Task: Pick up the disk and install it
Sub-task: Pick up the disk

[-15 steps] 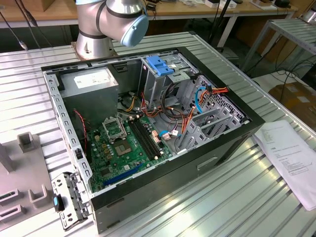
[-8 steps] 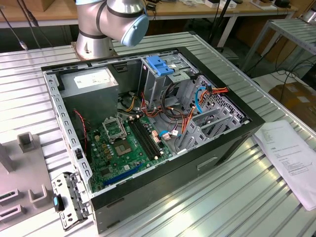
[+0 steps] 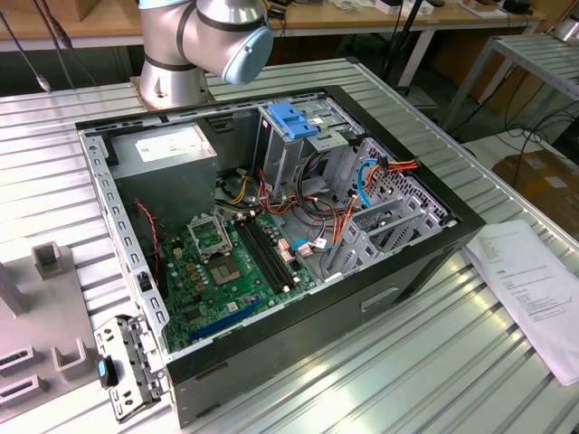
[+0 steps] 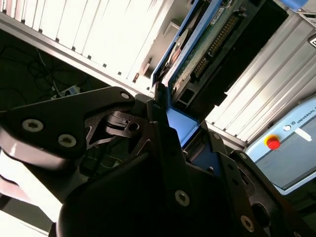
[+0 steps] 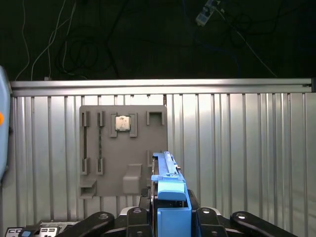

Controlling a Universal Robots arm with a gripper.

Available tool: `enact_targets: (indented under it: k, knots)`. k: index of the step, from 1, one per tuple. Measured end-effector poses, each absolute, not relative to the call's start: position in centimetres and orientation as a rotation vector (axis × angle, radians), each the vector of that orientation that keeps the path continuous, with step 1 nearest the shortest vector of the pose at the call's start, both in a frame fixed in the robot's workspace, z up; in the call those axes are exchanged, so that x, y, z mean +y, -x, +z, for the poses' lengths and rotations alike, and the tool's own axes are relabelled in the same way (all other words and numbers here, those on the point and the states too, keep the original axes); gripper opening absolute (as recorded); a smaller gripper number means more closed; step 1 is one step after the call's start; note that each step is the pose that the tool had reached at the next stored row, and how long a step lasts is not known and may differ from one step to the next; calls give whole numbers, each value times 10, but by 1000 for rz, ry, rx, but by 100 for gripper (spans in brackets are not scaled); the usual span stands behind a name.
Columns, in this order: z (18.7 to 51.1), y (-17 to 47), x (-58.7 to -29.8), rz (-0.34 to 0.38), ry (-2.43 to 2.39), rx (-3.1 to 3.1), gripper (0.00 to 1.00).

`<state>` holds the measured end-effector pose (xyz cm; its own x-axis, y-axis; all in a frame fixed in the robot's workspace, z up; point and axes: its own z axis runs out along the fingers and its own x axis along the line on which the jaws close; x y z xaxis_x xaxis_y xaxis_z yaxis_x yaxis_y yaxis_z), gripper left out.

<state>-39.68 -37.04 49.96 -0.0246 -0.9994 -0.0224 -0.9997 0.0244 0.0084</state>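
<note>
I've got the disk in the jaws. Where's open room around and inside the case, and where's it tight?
The gripper grips the disk. Bare ribbed table lies between the case front and the paper sheet. Inside, bare panel between the power supply and drive cage. Cables crowd the drive cage; the fixture plate occupies the exterior view's left.

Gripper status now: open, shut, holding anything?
The gripper is shut on the disk, clamping it at its blue-railed end, as seen in both wrist views.
</note>
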Motion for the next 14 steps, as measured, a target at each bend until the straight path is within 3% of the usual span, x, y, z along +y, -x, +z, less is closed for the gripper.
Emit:
enact_targets:
  k: [14]
  knots:
    - [500, 368, -370, 34, 2187, 2241, 37]
